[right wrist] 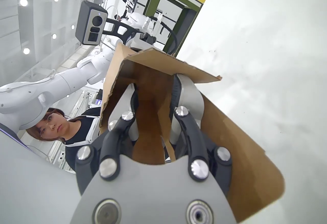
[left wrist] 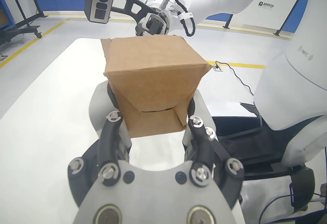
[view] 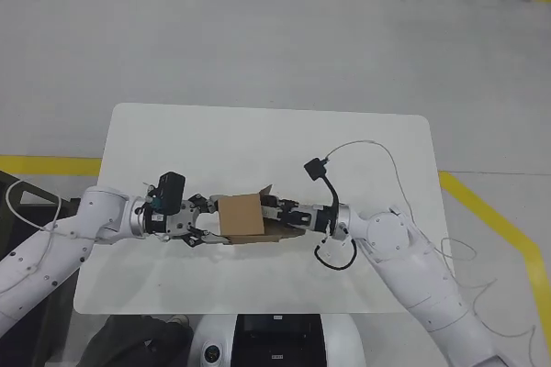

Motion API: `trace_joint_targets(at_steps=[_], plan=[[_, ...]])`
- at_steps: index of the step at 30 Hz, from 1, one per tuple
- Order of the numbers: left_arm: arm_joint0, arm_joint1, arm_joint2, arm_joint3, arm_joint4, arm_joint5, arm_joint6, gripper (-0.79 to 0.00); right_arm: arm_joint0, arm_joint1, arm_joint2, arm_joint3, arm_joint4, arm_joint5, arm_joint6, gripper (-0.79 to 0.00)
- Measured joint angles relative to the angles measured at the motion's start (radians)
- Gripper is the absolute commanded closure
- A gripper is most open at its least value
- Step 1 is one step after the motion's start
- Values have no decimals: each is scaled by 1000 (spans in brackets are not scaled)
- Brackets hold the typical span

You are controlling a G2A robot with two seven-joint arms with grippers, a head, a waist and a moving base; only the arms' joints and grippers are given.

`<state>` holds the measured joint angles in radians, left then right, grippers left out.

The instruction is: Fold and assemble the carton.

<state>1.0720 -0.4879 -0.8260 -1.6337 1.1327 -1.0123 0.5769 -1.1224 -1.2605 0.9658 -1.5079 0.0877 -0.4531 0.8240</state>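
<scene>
The carton [view: 243, 218] is gripped at one end: left end effector [left wrist: 152, 99] clamps its folded end, right end effector [right wrist: 155, 92] is inside its open end.

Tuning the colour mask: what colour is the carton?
The carton is plain brown, no print; best in the left wrist view.

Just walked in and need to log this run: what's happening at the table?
The robot holds a brown carton with its left arm at the white table. The left gripper clamps one folded end. The right gripper is in the opposite, open end, whose flaps stand open. Assembly isn't finished.
</scene>
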Motion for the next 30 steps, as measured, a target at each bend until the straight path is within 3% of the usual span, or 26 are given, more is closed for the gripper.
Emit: trace_joint_targets(at_steps=[3,20,30], plan=[[10,4,-7,-4,9,0,12,-385,-16,7,26,-12,4,-4,-3,0],[70,29,-60,-26,56,0,84,-376,-100,43,172,-108,29,-28,-51,0],[89,35,-70,-54,78,0,110,-372,0,17,39,-44,1,8,-38,0]])
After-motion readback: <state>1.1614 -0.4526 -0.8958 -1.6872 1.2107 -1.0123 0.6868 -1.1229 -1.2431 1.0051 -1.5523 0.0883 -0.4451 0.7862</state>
